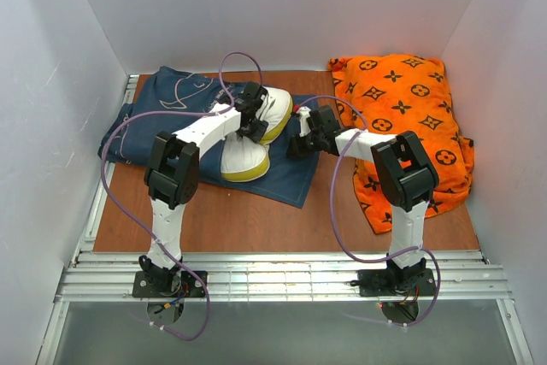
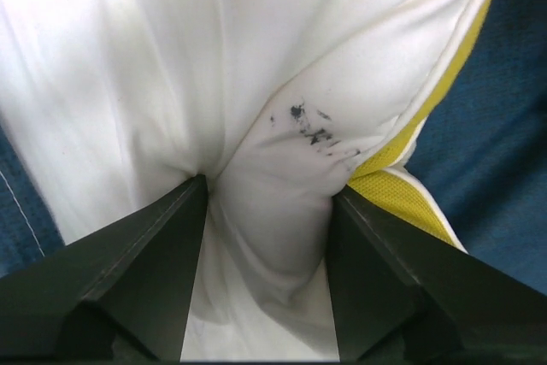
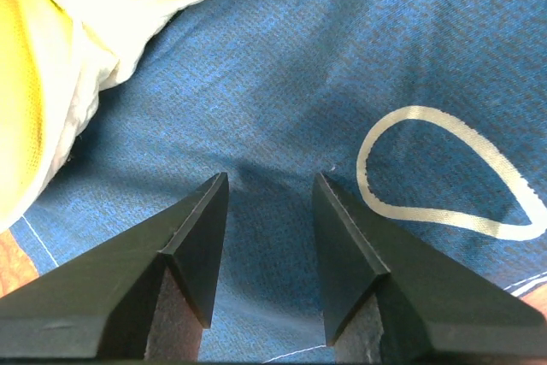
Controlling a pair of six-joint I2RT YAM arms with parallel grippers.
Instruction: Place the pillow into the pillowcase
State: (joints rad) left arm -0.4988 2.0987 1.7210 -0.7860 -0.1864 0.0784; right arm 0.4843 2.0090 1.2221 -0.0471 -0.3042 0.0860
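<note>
The white pillow (image 1: 244, 158) with its yellow edge band lies on the navy pillowcase (image 1: 175, 96), which is spread flat over the left half of the table. My left gripper (image 1: 254, 117) is pressed down into the pillow's top. In the left wrist view its jaws stand apart, with a bulge of white pillow (image 2: 282, 66) cloth between the fingertips of the left gripper (image 2: 269, 187); the pillowcase (image 2: 500, 126) shows beside it. My right gripper (image 1: 301, 141) hovers at the pillowcase's right edge. In its wrist view this right gripper (image 3: 269, 181) is open over blue pillowcase (image 3: 299, 83), pillow (image 3: 51, 66) at upper left.
An orange cloth (image 1: 410, 100) with a dark monogram pattern fills the back right corner. White walls close in the wooden table (image 1: 256, 224) on three sides. A metal rail (image 1: 282, 279) runs along the near edge by the arm bases.
</note>
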